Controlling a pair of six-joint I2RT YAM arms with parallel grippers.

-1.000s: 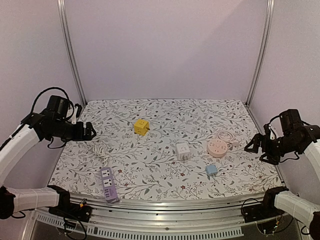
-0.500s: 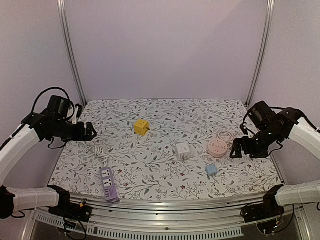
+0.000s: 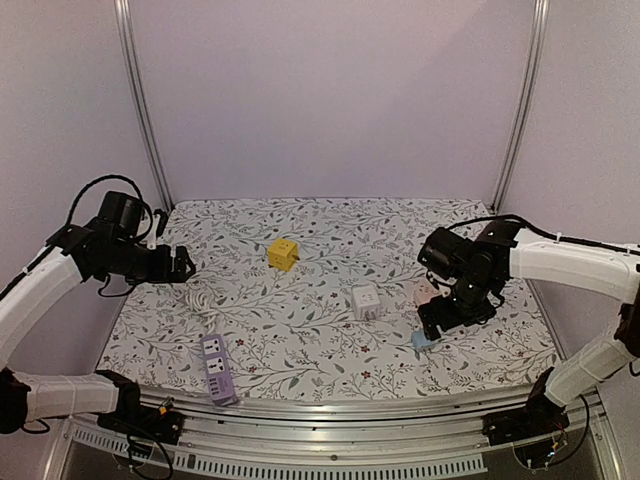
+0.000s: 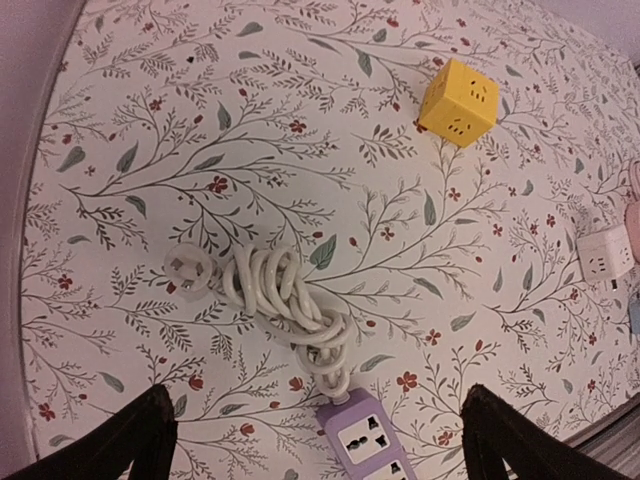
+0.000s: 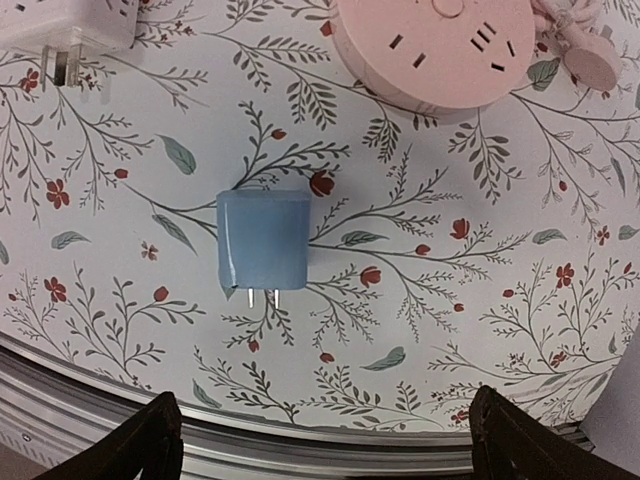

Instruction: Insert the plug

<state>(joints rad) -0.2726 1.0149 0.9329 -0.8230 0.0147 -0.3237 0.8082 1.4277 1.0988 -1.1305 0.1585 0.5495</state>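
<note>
Three views: one high over the floral table [image 3: 300, 330], two looking down from the wrists.
The top camera sits above and behind the near edge, facing the far wall and taking in the whole table. The left wrist camera looks down from mid-height on the left side, from coiled cord [image 4: 285, 305] to yellow cube [image 4: 458, 102]. The right wrist camera hangs close over the near right, above the blue plug [image 5: 264, 240] and pink socket [image 5: 440, 45]. Both wrist views catch the white adapter [image 4: 603, 255].

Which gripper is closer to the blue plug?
Right. The right gripper hangs open directly over the blue plug. The left gripper is far off on the other side of the table, open above the white cord.
</note>
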